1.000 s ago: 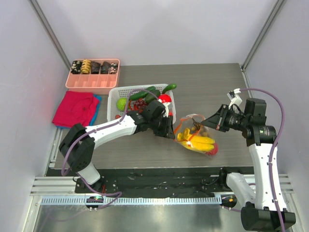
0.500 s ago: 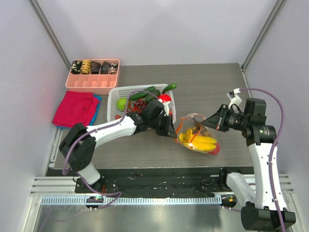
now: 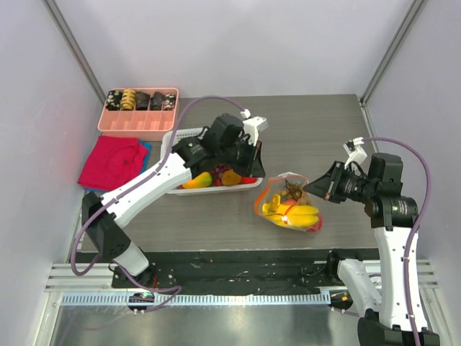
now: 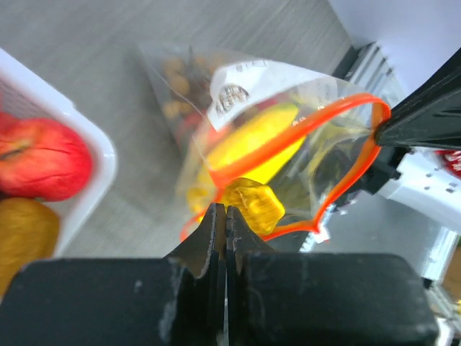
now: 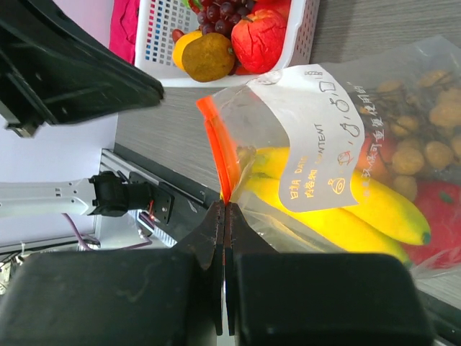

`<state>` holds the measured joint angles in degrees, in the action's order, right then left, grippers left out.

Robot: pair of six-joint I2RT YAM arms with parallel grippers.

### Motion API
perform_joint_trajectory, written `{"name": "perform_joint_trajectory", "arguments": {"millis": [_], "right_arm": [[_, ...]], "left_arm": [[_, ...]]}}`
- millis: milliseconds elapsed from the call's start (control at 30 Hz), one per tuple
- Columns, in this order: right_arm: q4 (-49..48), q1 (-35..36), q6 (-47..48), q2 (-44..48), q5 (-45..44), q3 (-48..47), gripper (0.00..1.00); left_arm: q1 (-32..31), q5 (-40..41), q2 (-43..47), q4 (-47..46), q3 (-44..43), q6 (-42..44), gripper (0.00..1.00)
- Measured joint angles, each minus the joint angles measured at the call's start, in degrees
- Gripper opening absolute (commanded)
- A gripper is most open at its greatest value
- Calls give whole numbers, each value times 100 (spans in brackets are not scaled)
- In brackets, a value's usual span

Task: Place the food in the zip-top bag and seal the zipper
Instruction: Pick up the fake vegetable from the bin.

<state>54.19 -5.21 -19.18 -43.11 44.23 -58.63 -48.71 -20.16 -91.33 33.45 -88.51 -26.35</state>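
Note:
The clear zip-top bag [image 3: 288, 205] hangs from my right gripper, right of the basket, and its orange-red zipper [image 5: 220, 155] stands open in a loop [image 4: 338, 115]. Inside are yellow bananas [image 5: 346, 209], a tan berry bunch [image 5: 425, 108] and a red fruit [image 5: 439, 209]. My right gripper [image 5: 225, 205] is shut on the zipper strip at the bag's right end [image 3: 310, 186] and holds the mouth up. My left gripper [image 4: 226, 210] is shut and empty. It is raised above the basket's right end [image 3: 245, 164], apart from the bag.
The white lattice basket [image 3: 176, 137] holds a red apple [image 5: 259, 36], a brownish-yellow fruit [image 5: 209, 61] and dark grapes. A pink divided tray [image 3: 137, 119] stands at the back left. A red cloth [image 3: 112, 162] lies left of the basket.
My left gripper has left the bag's mouth and risen up and back over the basket's right end. The bag has shifted slightly. My right gripper keeps its hold and stays at about the same height.

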Motion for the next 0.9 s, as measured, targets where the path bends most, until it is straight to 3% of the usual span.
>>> {"name": "perform_joint_trajectory", "arguments": {"millis": [133, 200, 233, 267, 333, 500, 667, 900], "right_arm": [[149, 0, -11, 70, -37, 2, 1], [160, 0, -37, 61, -20, 2, 1], [157, 0, -48, 52, -20, 2, 1], [155, 0, -63, 28, -20, 2, 1], [149, 0, -96, -46, -22, 0, 1], [-35, 0, -354, -234, -22, 4, 1], [-302, 0, -658, -247, -22, 90, 1], [-422, 0, -844, -254, -24, 114, 1]], "left_arm": [[13, 275, -85, 765, -535, 691, 3], [46, 398, -177, 992, -658, 1036, 24], [63, 459, -210, 1075, -682, 1204, 53], [94, 514, -234, 1132, -697, 1344, 63], [254, 634, -332, 1180, -815, 1709, 75], [778, 1233, -988, 828, -1622, 2865, 77], [896, 1674, -1652, -66, -1690, 4057, 75], [898, 1685, -2758, -1099, -1762, 5184, 73]]}}
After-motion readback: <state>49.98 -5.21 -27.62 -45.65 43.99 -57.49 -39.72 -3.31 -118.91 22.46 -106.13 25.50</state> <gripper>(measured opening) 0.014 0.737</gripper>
